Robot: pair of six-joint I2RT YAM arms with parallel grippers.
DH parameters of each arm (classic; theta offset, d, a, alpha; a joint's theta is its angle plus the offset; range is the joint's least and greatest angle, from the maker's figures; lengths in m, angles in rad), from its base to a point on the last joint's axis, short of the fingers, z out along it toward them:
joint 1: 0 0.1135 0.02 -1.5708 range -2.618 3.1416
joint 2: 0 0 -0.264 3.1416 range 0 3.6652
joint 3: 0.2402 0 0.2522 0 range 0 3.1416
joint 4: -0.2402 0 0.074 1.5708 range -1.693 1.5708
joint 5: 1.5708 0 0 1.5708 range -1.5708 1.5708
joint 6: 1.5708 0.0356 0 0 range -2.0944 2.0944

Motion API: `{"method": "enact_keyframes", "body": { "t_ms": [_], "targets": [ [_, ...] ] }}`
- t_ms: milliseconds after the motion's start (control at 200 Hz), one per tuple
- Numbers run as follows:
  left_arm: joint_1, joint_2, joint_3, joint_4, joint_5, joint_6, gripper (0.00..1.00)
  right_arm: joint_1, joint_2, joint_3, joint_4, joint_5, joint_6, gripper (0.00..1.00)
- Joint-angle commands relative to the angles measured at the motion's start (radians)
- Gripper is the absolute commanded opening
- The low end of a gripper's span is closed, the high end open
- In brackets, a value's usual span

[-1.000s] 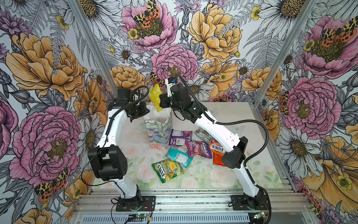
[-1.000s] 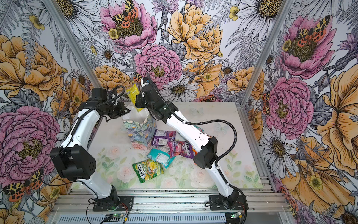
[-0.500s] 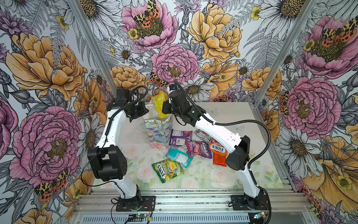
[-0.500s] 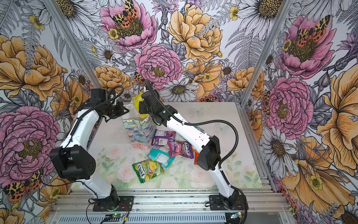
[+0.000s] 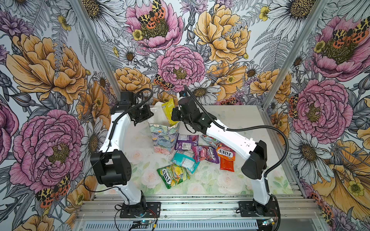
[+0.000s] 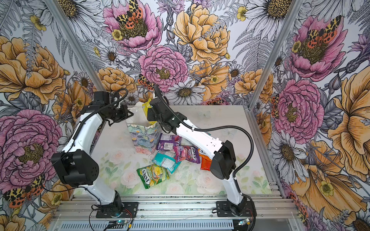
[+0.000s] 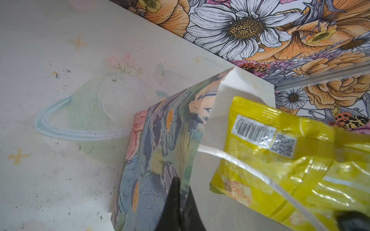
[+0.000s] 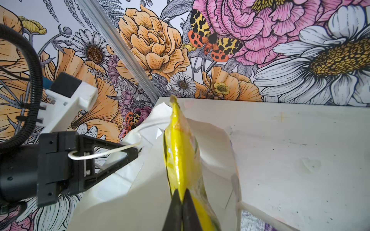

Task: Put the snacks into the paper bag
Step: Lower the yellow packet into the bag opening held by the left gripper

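The right jaws, shut on the yellow packet (image 5: 168, 112), have lowered it partway into the paper bag (image 5: 163, 138), its rim pinched open by the shut left jaws; release looks next.

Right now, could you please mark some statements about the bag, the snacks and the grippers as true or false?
1. The right gripper is shut on the yellow packet. True.
2. The left gripper holds the green packet. False: it pinches the bag's rim; the green packet lies on the table.
3. The bag stands upright. True.
4. The yellow packet lies flat on the table. False: it hangs at the bag's mouth.
5. The purple packet lies beside the bag. True.
6. The red sachet is in the bag. False: it lies on the table.
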Motion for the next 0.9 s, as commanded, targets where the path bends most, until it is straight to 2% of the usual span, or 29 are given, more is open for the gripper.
{"method": "enact_keyframes", "body": {
  "t_ms": [0,215,440,565,655,896],
  "targets": [
    [0.005,-0.021,-0.011,0.026,0.006,-0.008,0.0,0.006,-0.03,-0.011,0.046,-0.041,0.038,0.0],
    [0.005,-0.022,-0.01,0.026,0.005,-0.007,0.0,0.007,0.014,0.01,0.065,-0.131,0.091,0.0],
    [0.005,-0.019,-0.01,0.026,0.004,-0.003,0.0,0.007,0.036,0.027,0.063,-0.173,0.111,0.0],
    [0.006,-0.02,-0.01,0.027,0.002,-0.001,0.0,0.002,0.024,0.031,0.064,-0.173,0.097,0.24],
    [0.007,-0.019,-0.01,0.026,0.005,-0.002,0.0,-0.003,0.014,0.043,0.064,-0.17,0.073,0.37],
    [0.01,-0.021,-0.011,0.026,0.002,0.0,0.0,-0.015,-0.036,0.097,0.065,-0.17,-0.024,0.59]
  ]
}}
